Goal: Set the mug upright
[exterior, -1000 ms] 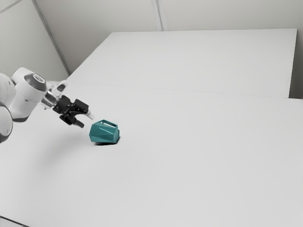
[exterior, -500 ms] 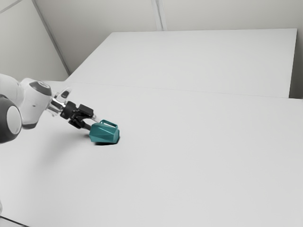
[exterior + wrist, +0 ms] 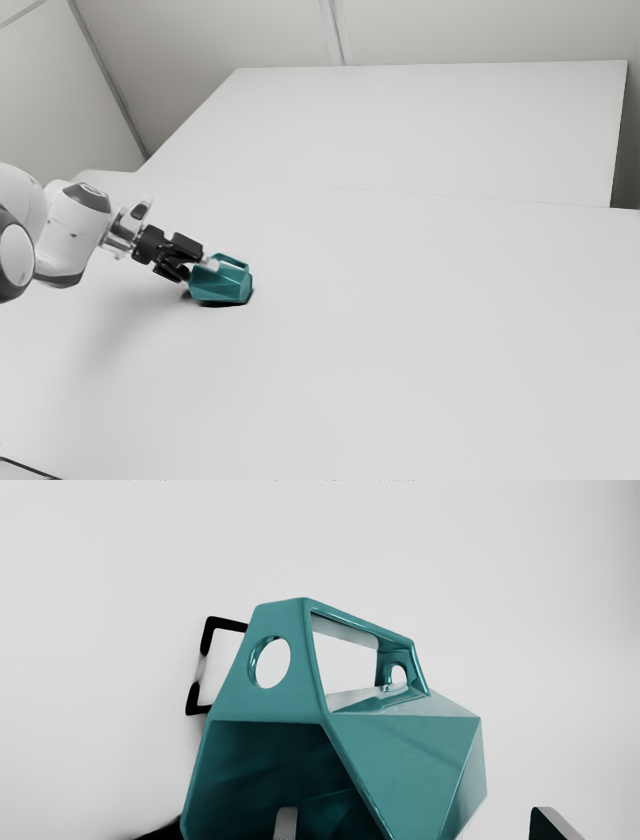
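The teal faceted mug [image 3: 222, 282] lies on its side on the table, its handle uppermost and its open mouth turned toward the arm. At its mouth end is my black gripper [image 3: 200, 271], coming in from the exterior view's left. In the wrist view the mug [image 3: 405, 760] shows its mouth and handle. My gripper [image 3: 415, 822] stands open there, one fingertip in front of or inside the mouth and the other outside, past the mug's side wall. Whether either finger touches the mug cannot be told.
The white table [image 3: 400, 340] spreads around the mug. A second white surface [image 3: 430, 130] adjoins it at the back, with pale walls behind. A dark thin line [image 3: 30, 468] crosses the near corner at the exterior view's left.
My gripper has moved toward the exterior view's right and down, from short of the mug to its mouth end. The mug has stayed where it was.
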Action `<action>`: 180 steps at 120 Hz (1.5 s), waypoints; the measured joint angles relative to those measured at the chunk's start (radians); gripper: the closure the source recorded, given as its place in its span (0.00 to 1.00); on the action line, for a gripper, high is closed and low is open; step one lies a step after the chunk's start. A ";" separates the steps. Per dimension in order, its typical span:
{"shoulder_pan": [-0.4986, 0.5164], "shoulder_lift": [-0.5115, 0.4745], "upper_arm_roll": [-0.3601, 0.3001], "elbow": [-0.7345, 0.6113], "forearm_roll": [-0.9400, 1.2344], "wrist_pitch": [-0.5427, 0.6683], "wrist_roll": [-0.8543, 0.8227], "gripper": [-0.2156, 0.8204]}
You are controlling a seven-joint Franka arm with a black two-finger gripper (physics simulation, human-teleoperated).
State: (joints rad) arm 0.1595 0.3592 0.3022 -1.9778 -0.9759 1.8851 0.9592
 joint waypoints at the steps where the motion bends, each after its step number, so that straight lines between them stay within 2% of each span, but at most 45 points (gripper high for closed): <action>1: 0.000 0.000 0.000 0.000 -0.001 0.000 0.001 0.38; 35: -0.001 -0.001 -0.001 0.000 -0.014 0.005 0.019 0.73; 50: 0.000 -0.009 -0.001 0.002 -0.016 0.005 0.024 0.82; 72: 0.001 -0.043 -0.007 0.006 -0.018 0.001 0.025 0.91; 113: -0.010 -0.122 -0.046 0.007 0.033 0.004 -0.010 0.95; 153: -0.026 -0.132 -0.140 0.091 0.442 0.050 -0.174 0.96; 180: -0.033 -0.118 -0.234 0.093 0.709 0.127 -0.300 0.96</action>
State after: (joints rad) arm 0.1267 0.2414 0.0678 -1.8849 -0.2673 2.0118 0.6591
